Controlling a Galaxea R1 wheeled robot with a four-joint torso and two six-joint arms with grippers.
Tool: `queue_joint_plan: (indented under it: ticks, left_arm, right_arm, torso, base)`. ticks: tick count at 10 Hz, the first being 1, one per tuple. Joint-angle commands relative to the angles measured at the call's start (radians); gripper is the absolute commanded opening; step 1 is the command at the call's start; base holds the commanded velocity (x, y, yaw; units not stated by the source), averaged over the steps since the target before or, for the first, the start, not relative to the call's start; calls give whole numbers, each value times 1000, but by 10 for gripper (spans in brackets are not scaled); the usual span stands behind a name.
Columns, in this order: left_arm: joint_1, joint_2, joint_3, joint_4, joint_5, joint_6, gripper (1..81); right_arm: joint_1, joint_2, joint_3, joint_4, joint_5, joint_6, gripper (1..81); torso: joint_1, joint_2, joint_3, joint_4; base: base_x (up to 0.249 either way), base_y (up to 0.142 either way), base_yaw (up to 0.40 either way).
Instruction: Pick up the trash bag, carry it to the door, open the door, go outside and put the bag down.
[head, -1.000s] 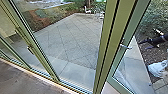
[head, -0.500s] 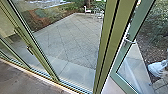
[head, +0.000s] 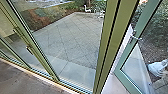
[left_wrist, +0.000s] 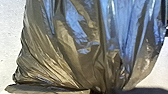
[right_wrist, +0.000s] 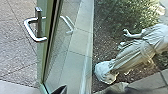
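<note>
Trash bag shows close in left wrist view, folds gathered together. Glass door stands open. Left gripper, right gripper: cannot tell state.

this is the edge of a building where the inside meets a paved patio. a bare, dull brown floor runs up to a pale sill, and above it rise tall panes in a green-framed glass wall. at the right of the head view a glass door with a metal handle stands open. through the glass, square slabs spread toward a white chair, with leafy shrubs and dark soil alongside. a pale draped statue gives it a garden look.
</note>
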Motion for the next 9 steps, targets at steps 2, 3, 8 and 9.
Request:
queue_joint_plan:
  ticks: [2, 3, 8, 9]
  left_arm:
    - [20, -4, 6, -14, 86, 4, 10]
    - [22, 1, 6, -15, 88, 4, 10]
    - [23, 1, 2, -23, 86, 2, 10]
    - [25, -1, 2, -29, 86, 4, 10]
  right_arm:
    - [119, -68, 80, -224, 12, -65, 811]
    - [111, -82, 74, -264, 42, -91, 811]
    - [79, -159, 60, -479, 108, -149, 811]
    - [77, -176, 67, -518, 108, -154, 811]
  torso:
    - [0, 0, 0, 0]
    - [0, 0, 0, 0]
    - [0, 0, 0, 0]
    - [0, 0, 0, 0]
  base:
    - [0, 0, 0]
    - [0, 0, 0]
    - [0, 0, 0]
    - [0, 0, 0]
